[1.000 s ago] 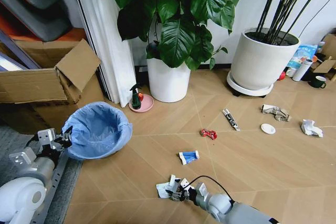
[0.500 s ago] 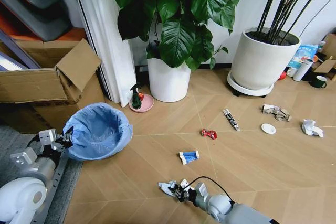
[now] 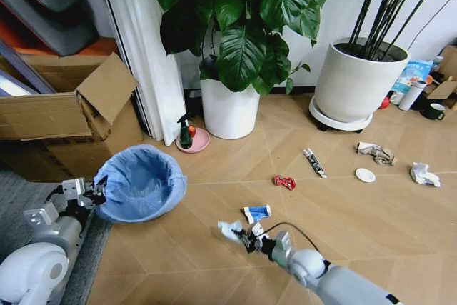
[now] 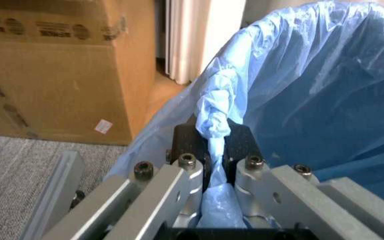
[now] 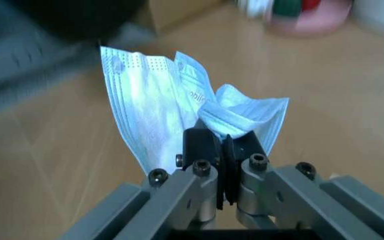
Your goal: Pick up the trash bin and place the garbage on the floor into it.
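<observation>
The left claw [image 4: 215, 165] is clamped on the rim of the trash bin [image 3: 139, 182], pinching its blue liner. The right claw [image 3: 246, 237] is closed on a crumpled light-blue face mask [image 3: 230, 229], held above the floor [image 3: 357, 233] between the bin and a blue-white wrapper [image 3: 257, 213].

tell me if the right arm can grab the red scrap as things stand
Probably not yet: the right gripper is shut on a light-blue face mask. A blue-white wrapper lies on the way to the red scrap.
</observation>
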`<state>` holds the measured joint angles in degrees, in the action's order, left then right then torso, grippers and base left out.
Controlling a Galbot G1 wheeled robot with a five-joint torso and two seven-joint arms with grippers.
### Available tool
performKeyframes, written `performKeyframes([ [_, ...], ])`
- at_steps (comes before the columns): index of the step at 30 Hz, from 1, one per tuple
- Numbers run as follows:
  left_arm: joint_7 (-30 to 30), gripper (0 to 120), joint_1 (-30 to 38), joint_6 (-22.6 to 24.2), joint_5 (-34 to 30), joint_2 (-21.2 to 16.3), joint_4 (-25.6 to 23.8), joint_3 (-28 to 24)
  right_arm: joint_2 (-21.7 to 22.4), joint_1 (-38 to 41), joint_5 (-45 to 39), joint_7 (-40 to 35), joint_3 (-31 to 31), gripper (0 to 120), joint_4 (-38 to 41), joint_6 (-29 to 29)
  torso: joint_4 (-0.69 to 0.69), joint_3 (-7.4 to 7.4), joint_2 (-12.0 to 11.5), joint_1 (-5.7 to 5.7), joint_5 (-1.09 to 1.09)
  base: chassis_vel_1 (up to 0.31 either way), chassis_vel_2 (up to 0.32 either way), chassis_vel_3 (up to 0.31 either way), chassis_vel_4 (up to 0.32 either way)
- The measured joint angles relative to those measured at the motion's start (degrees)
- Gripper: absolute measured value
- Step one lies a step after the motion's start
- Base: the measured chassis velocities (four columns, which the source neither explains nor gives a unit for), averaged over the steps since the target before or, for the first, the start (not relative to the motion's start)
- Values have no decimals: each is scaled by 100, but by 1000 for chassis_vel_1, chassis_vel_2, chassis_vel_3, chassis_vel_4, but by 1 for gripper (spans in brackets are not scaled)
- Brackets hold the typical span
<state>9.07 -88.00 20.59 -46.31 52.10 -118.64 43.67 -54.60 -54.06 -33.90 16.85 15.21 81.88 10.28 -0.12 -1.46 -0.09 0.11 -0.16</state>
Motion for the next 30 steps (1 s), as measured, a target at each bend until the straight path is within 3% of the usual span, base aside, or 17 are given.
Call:
performKeyframes([
  [8,-8,1,197,-5,-181,-610,128,-675,298,144,-515,429,-890,0,759,331,-2,0,0,0,-4,0,0,0,0],
  [12,-7,1,378,-5,-282,-825,189,-1029,293,506,-1007,602,-972,0,945,418,-3,0,0,0,0,0,0,0,0],
  [15,-4,1,469,-9,-306,-904,248,-1186,250,864,-1244,664,-804,0,949,458,-2,0,0,0,-4,0,0,0,0],
  [17,-9,1,536,-14,-320,-969,326,-1318,85,1620,-1628,712,-156,0,794,546,0,-1,0,0,-4,0,0,0,0],
  [21,-15,1,541,-16,-332,-978,344,-1312,-62,1987,-1816,725,237,0,657,576,2,0,0,0,-2,0,0,0,0],
  [24,-14,1,518,-17,-373,-979,359,-1185,-483,2491,-2080,726,895,0,418,554,0,0,0,0,-3,0,0,0,0],
  [30,-12,1,505,-17,-396,-942,363,-1096,-1222,2774,-2209,729,1515,0,198,518,2,0,0,0,-3,0,0,0,0],
])
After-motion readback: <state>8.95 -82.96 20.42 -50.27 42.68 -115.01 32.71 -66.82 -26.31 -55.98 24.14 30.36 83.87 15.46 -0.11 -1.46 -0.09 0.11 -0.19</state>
